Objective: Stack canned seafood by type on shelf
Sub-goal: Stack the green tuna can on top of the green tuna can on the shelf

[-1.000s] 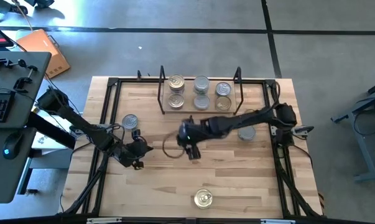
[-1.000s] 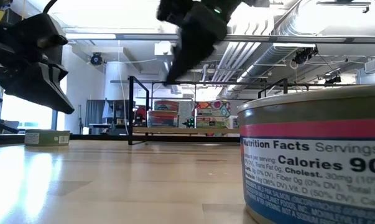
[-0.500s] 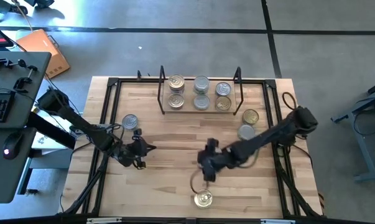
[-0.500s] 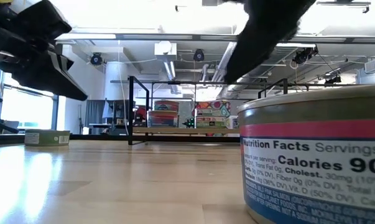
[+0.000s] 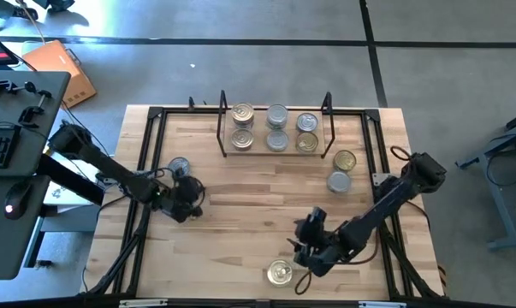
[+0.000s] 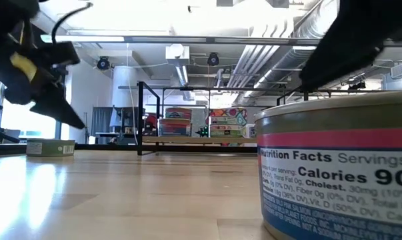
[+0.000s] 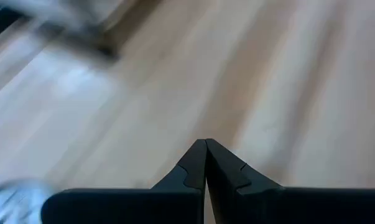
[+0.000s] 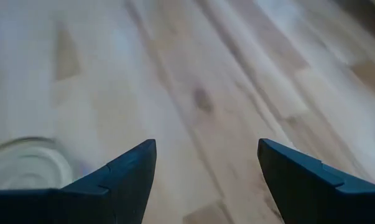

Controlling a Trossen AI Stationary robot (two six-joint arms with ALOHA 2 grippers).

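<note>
The shelf [image 5: 275,152] is a low light-wood board with black wire uprights at the table's far side; it carries three pairs of tins [image 5: 277,128]. Loose tins stand on their bases: a silver one [image 5: 179,165] at the left, a gold one [image 5: 345,160] and a silver one [image 5: 338,181] at the right, and a gold one [image 5: 280,274] at the near edge, large in the low view [image 6: 341,167]. My left gripper [image 7: 206,143] is shut, just near of the left silver tin. My right gripper [image 8: 206,149] is open above the table, right of the near gold tin [image 8: 25,163].
A black tube frame [image 5: 155,115] runs around the tabletop. Bare wood lies between the two arms in the middle of the table [image 5: 249,205]. A desk with a keyboard and a mouse [image 5: 9,128] stands beyond the table's left edge.
My right arm has swung from the table's middle, in front of the shelf, toward the near edge and somewhat right, ending beside the near gold tin. My left gripper has shifted a little toward the far edge, closer to the left silver tin. No tin has moved.
</note>
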